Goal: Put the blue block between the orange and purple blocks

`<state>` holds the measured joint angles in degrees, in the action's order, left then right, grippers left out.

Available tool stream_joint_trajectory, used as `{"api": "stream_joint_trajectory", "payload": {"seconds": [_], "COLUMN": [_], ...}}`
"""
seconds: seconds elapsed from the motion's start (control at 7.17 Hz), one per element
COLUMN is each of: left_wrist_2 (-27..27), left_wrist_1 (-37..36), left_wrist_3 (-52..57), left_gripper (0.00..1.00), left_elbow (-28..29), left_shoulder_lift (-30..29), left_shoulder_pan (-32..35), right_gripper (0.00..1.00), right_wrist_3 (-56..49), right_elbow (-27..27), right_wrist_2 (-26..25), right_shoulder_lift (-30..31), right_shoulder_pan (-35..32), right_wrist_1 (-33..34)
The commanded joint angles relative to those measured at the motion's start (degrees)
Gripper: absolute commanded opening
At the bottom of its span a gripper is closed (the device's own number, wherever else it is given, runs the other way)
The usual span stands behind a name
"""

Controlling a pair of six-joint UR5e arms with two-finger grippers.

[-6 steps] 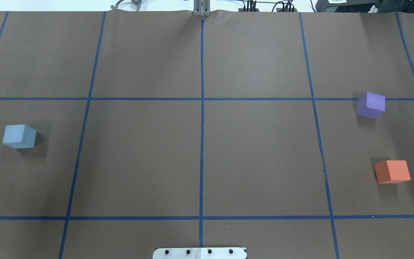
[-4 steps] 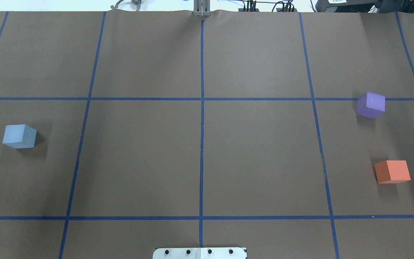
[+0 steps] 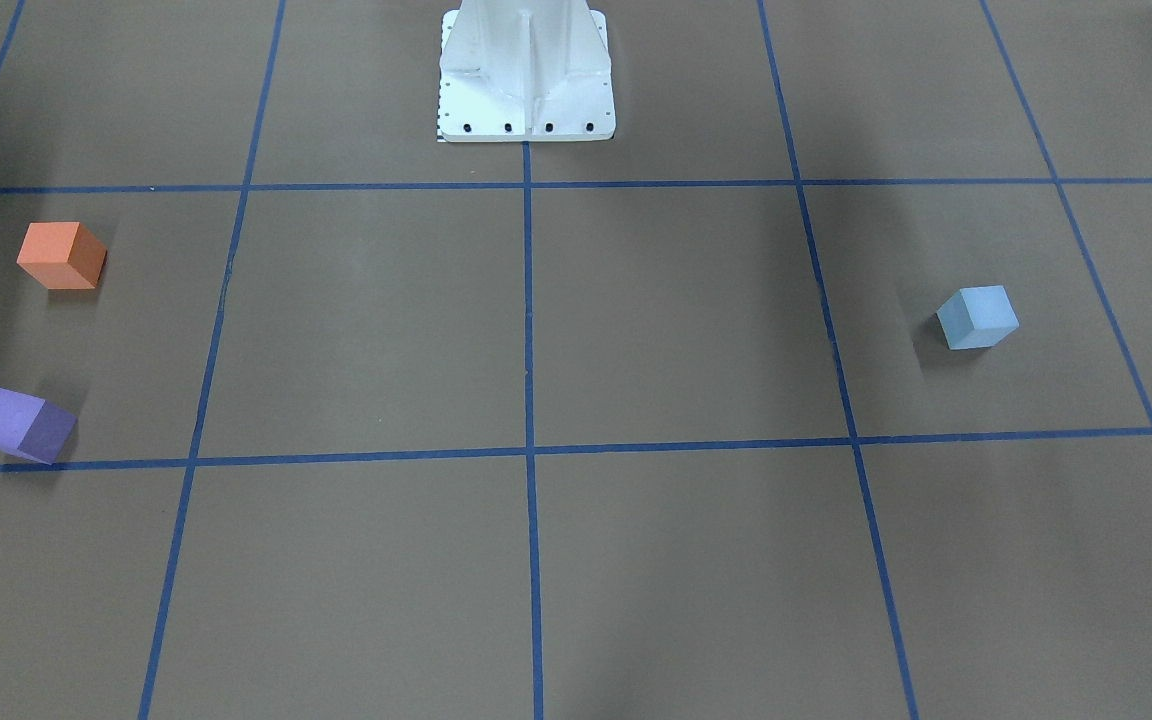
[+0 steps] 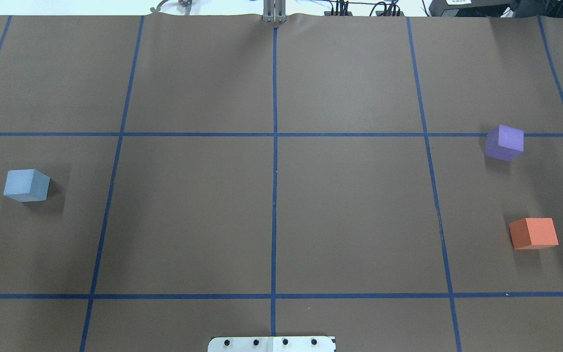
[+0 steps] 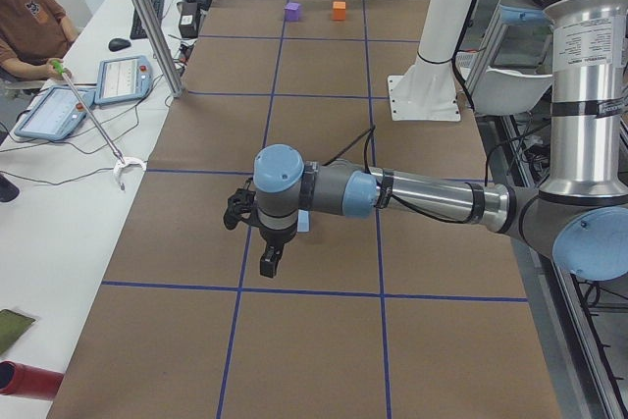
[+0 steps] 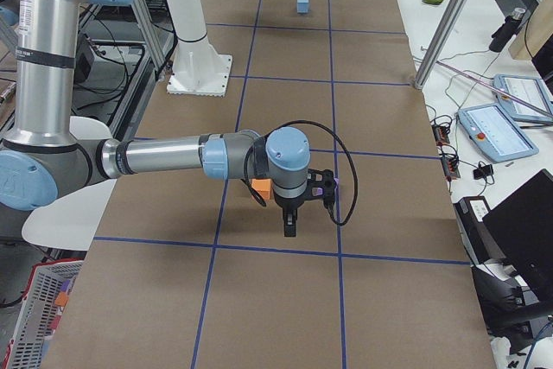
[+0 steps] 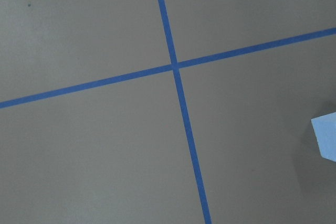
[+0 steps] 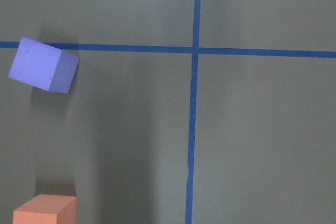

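The light blue block (image 4: 26, 185) lies alone on the left side of the brown table; it also shows in the front view (image 3: 978, 317) and at the left wrist view's right edge (image 7: 326, 136). The purple block (image 4: 505, 142) and the orange block (image 4: 533, 233) sit apart on the right side, with a bare gap between them, and both show in the right wrist view, purple (image 8: 43, 65) and orange (image 8: 44, 209). My left gripper (image 5: 268, 264) hangs above the table near the blue block. My right gripper (image 6: 289, 229) hangs above the table beside the orange and purple blocks. I cannot tell whether either is open or shut.
The white robot pedestal (image 3: 526, 70) stands at the table's near-robot edge. Blue tape lines (image 4: 274, 195) mark a grid on the brown cover. Metal posts (image 5: 147, 17), tablets (image 5: 120, 80) and a seated operator (image 5: 25, 17) are beside the table's far edge.
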<state>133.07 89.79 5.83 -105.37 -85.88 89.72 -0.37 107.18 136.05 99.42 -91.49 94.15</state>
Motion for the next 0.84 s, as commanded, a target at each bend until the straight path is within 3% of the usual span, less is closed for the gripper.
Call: {"api": "stream_joint_trajectory", "payload": {"seconds": [0.0, 0.28, 0.42, 0.7], "left_wrist_2": [0.61, 1.66, 0.97, -6.55], "left_wrist_1": [0.39, 3.44, 10.25, 14.8], "left_wrist_3": [-6.68, -23.05, -35.07, -47.81], "left_gripper": [1.0, 1.0, 1.0, 1.0], "left_elbow": [-2.39, -2.65, -2.3, -2.3], "left_shoulder_lift": [-2.19, -2.45, -2.28, -1.75], "left_shoulder_pan": [-0.77, -8.03, -12.34, -23.05], "right_gripper": [1.0, 1.0, 1.0, 1.0], "right_wrist_3": [0.02, 0.37, 0.46, 0.37], "right_elbow": [1.01, 0.41, 0.31, -0.13], "right_wrist_2": [-0.08, -0.17, 0.09, 0.18], "right_shoulder_lift": [-1.15, -2.13, -1.95, -1.86], "right_shoulder_pan": [0.09, 0.26, 0.26, 0.26], "right_wrist_1": [0.24, 0.07, -0.02, -0.02]}}
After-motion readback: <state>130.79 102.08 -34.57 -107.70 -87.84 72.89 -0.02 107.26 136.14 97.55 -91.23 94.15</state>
